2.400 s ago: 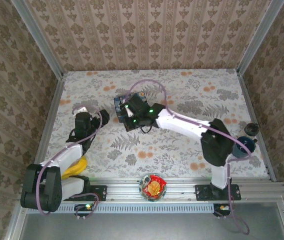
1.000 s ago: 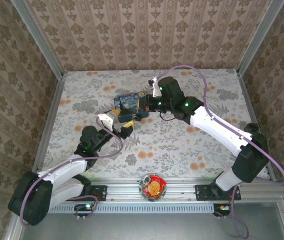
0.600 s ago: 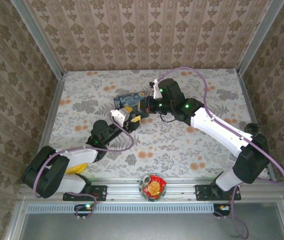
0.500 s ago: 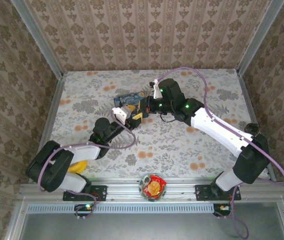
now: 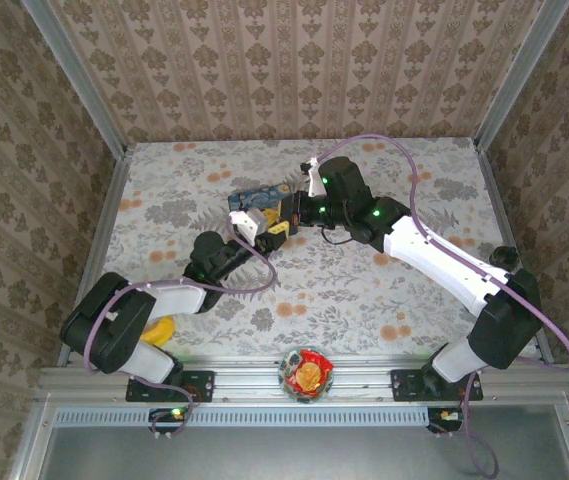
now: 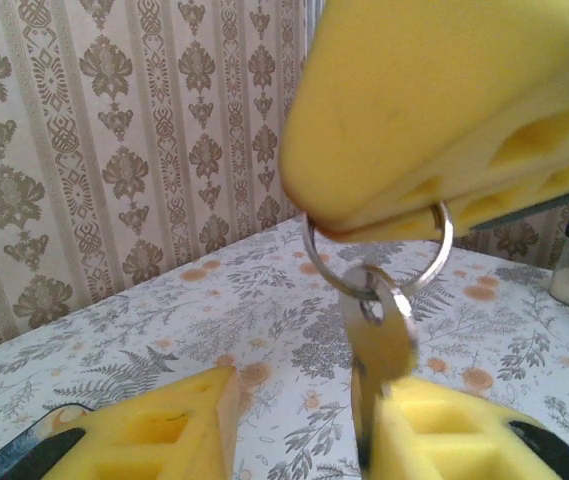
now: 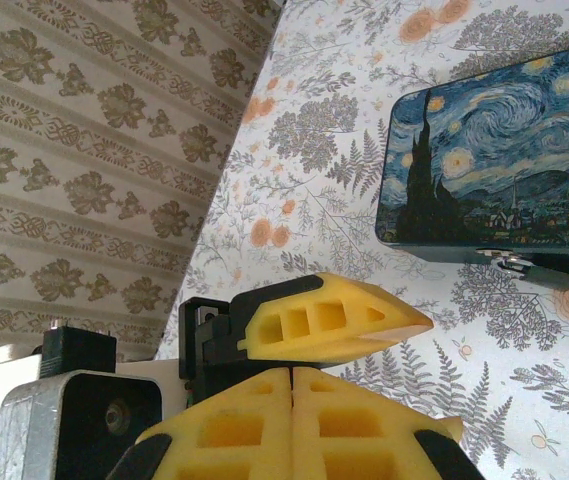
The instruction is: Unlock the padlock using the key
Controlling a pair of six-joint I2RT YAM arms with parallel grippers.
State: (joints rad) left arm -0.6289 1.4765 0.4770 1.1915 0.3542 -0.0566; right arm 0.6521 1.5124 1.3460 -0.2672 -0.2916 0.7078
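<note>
In the left wrist view the key [image 6: 381, 340] hangs from a metal ring [image 6: 376, 262]. The right gripper's yellow pads [image 6: 444, 110] pinch that ring from above. The key's blade drops between my left gripper's [image 6: 299, 405] two fingers and lies against its right finger [image 6: 464, 430]. The left finger [image 6: 164, 425] stands apart from it, so the jaws are open. From above, both grippers meet in front of the blue painted box [image 5: 256, 199], left gripper [image 5: 257, 226], right gripper [image 5: 282, 217]. The right gripper [image 7: 292, 378] is shut. The small dark padlock [image 7: 539, 268] with a silvery part sits at the box's [image 7: 504, 170] near edge.
A small bowl with a red and yellow thing [image 5: 306, 373] sits on the front rail. A yellow object [image 5: 158, 331] lies by the left arm's base. A dark jar [image 5: 504, 259] stands at the table's right edge. Patterned walls close in three sides.
The left arm has reached forward and up to the right gripper in front of the box, and its jaws have narrowed round the hanging key. The right arm has risen.
</note>
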